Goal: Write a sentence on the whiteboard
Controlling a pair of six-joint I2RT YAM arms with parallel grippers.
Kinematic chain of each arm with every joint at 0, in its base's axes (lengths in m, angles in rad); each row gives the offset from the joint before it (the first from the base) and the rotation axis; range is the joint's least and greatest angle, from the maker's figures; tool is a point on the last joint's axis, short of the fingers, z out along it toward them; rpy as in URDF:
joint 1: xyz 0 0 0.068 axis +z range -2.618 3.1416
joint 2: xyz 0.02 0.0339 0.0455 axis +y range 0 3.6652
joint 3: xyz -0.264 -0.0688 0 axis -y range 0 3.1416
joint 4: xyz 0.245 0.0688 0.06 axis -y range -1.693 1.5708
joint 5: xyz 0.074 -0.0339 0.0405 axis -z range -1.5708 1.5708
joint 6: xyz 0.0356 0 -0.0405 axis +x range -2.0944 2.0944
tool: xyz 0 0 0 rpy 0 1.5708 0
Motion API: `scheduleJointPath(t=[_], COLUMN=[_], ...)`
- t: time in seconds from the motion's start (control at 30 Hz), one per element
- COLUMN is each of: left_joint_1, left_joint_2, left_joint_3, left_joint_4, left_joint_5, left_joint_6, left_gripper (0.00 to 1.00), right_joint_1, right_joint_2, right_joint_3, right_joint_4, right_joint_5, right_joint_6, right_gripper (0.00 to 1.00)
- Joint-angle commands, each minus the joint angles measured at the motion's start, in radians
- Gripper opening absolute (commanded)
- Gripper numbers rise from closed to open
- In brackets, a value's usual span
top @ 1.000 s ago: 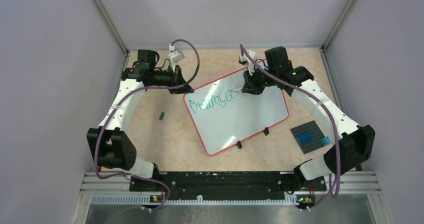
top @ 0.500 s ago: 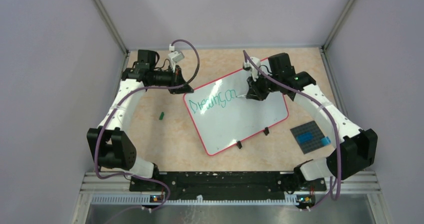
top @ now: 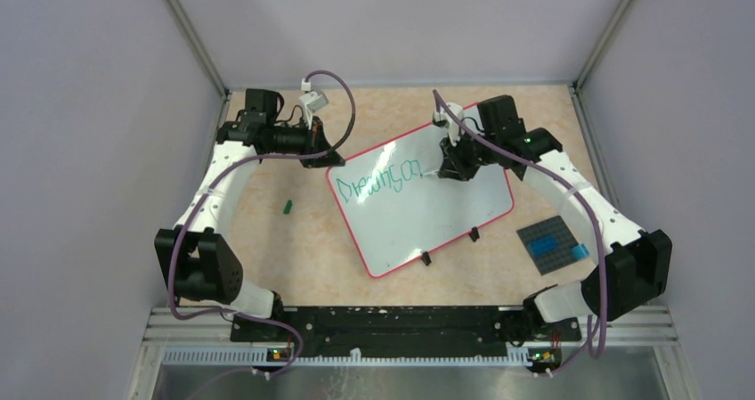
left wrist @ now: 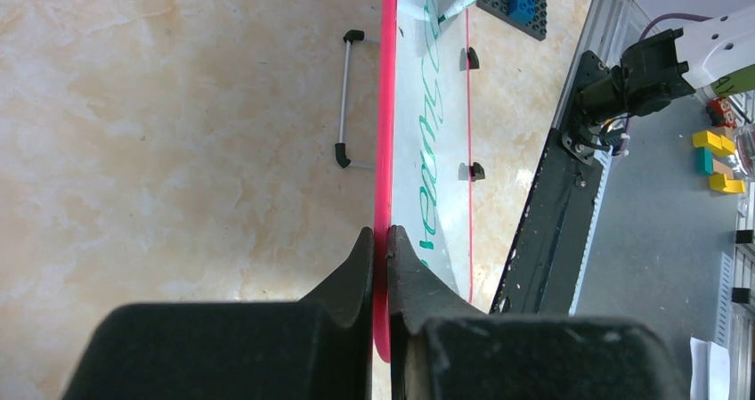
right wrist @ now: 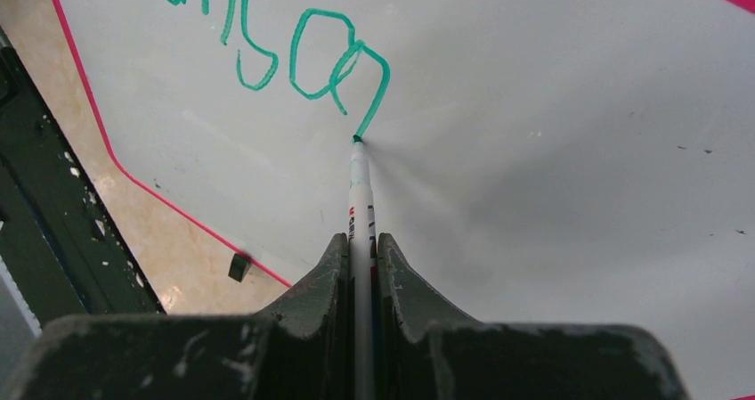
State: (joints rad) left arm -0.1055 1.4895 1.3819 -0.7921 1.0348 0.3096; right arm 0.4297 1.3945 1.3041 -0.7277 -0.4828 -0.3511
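Note:
The whiteboard (top: 436,213), white with a thin red rim and two black feet, lies tilted in the middle of the table. Green handwriting (top: 378,182) runs along its upper left part. My left gripper (top: 331,158) is shut on the board's red rim at its far left corner, seen edge-on in the left wrist view (left wrist: 381,240). My right gripper (top: 448,170) is shut on a white marker (right wrist: 360,204). The marker's green tip (right wrist: 356,139) touches the board (right wrist: 552,168) at the end of the last green stroke (right wrist: 343,66).
A small green marker cap (top: 288,207) lies on the table left of the board. A dark grey studded plate (top: 550,241) with blue bricks sits at the right. The black base rail (top: 383,324) runs along the near edge. Grey walls enclose the table.
My right gripper has moved right along the board with the marker, and more green strokes have appeared at the end of the writing. The left arm and the board have not moved.

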Motion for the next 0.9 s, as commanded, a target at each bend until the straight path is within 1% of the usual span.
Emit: scheduleJointPath(t=[0.0,0.23,0.53,0.73,0.87], left_joint_1=[-0.031,-0.031,-0.031,-0.031,-0.031], left_joint_2=[-0.004,-0.001,0.003,0.004,-0.001], left_joint_3=[-0.029,-0.027,-0.030,-0.026,-0.026], left_joint_4=[-0.050,-0.050,-0.047,-0.048,-0.049], left_joint_5=[-0.001,-0.003,-0.002,-0.001,-0.001], left_joint_6=[0.005,0.003,0.002,0.002,0.005], left_gripper=[0.00,0.00,0.00,0.00,0.00], right_joint_1=[-0.011,-0.019,-0.051,-0.052,-0.051], right_joint_2=[0.030,0.058,0.045,0.024,-0.014], right_joint_3=[0.084,0.118,0.117,0.128,0.134], right_joint_4=[0.067,0.074,0.063,0.040,-0.026], right_joint_5=[0.029,0.057,0.064,0.025,-0.033], right_joint_6=[0.005,0.001,-0.005,-0.013,-0.051], right_gripper=[0.00,0.00,0.00,0.00,0.00])
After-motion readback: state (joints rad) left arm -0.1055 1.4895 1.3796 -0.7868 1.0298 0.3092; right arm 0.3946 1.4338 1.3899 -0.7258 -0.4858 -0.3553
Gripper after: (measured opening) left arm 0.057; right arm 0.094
